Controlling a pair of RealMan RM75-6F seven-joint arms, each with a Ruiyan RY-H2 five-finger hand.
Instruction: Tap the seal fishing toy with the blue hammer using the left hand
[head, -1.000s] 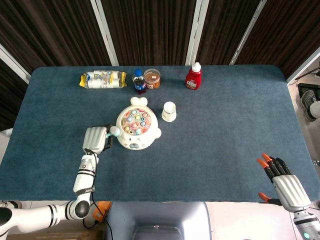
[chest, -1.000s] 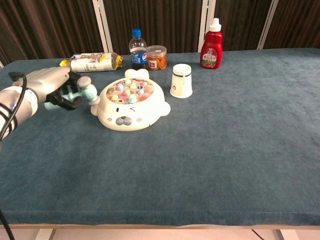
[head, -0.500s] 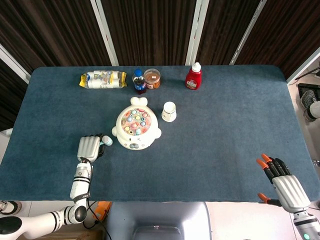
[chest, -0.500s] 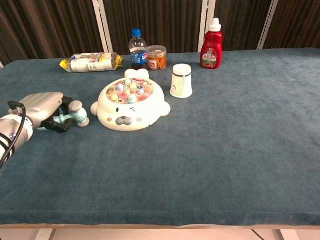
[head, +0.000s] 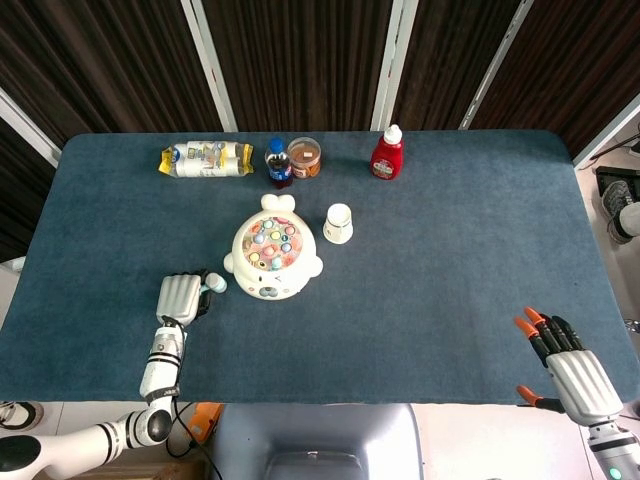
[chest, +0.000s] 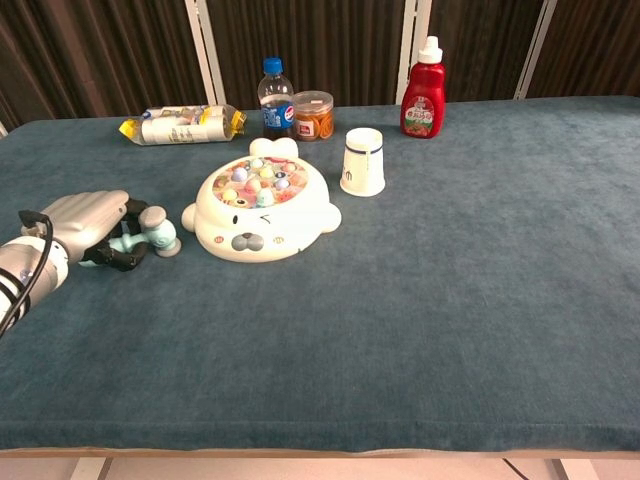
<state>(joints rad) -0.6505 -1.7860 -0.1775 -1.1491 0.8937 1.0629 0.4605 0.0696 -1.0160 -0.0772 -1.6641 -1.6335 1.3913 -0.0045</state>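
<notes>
Seal fishing toy (chest: 262, 212) sits flat on the table (chest: 450, 300), left of centre, face toward the robot, coloured fish pieces in its round top. White body, small flippers out to each side.

Blue hammer (chest: 150, 233) lies just left of the toy, its head down at table level, close to the seal's left flipper but apart from it. Pale blue handle runs back into the left hand (chest: 88, 225). In the head view the hammer (head: 212, 285) head shows as a small pale knob between the left hand (head: 181, 297) and the toy (head: 272, 258).

Left hand low on the table, fingers (chest: 112, 258) curled around the hammer handle, holding it. Pale back of the hand faces up.

Right hand (head: 568, 363) shows only in the head view, at the near right edge of the table, well apart from everything. Fingers (head: 545, 335) straight and spread, orange tips, nothing in them.

Just right of the toy and slightly behind: white paper cup (chest: 362, 161), upright. Along the far edge, left to right: packet of wrapped goods (chest: 180, 125) lying on its side, cola bottle (chest: 274, 98) with blue cap, small clear jar (chest: 313, 116) touching or just beside the bottle, red sauce bottle (chest: 423, 102) with white cap, upright.
</notes>
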